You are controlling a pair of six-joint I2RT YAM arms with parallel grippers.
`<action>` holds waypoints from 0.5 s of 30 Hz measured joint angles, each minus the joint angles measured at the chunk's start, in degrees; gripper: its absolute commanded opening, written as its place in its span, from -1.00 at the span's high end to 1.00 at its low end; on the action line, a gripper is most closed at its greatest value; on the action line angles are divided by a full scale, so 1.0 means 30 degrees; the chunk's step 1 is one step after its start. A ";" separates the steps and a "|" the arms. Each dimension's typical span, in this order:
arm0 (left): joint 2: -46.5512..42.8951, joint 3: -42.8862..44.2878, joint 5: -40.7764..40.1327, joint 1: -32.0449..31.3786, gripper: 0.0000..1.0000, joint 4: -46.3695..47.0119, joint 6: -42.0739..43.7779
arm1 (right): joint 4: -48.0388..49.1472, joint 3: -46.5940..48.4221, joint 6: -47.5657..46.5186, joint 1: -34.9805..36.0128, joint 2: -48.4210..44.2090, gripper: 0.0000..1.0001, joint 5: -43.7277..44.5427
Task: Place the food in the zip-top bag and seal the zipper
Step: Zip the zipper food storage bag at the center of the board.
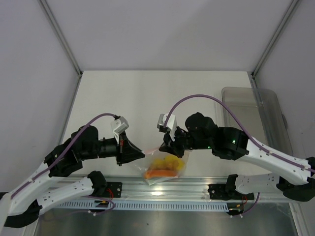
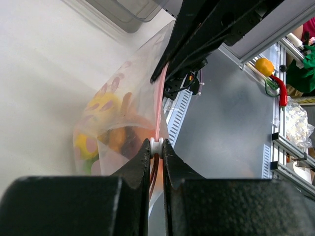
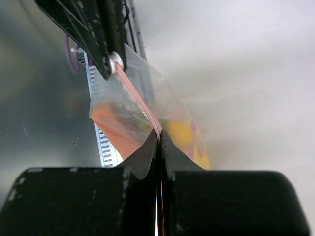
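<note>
The zip-top bag (image 1: 165,167) hangs stretched between my two grippers just above the table's near edge. Inside it lies the food: yellow pieces (image 1: 170,161) (image 2: 100,104) (image 3: 190,136) and an orange piece (image 1: 159,173) (image 3: 114,123). The pink-red zipper (image 2: 158,105) (image 3: 137,95) runs taut from one gripper to the other. My left gripper (image 1: 143,155) (image 2: 156,143) is shut on the small white slider at one end of the zipper. Partway along, my right gripper (image 1: 163,146) (image 3: 158,133) is pinched shut on the strip.
A rigid grey-clear tray (image 1: 252,109) (image 2: 129,14) stands at the table's right side. A metal rail with a slotted cable duct (image 1: 162,202) runs along the near edge, under the bag. White walls close in the table on three sides.
</note>
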 measured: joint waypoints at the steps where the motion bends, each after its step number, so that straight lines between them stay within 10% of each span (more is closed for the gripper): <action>1: -0.0051 0.0000 -0.0080 0.0000 0.99 -0.0066 0.0000 | 0.0095 -0.0197 0.0153 0.0000 -0.0219 1.00 0.0284; 15: -0.1224 0.0809 -0.1734 0.0000 0.99 -0.2506 0.0102 | 0.1290 -0.2579 0.1523 0.0372 -0.3096 1.00 0.3096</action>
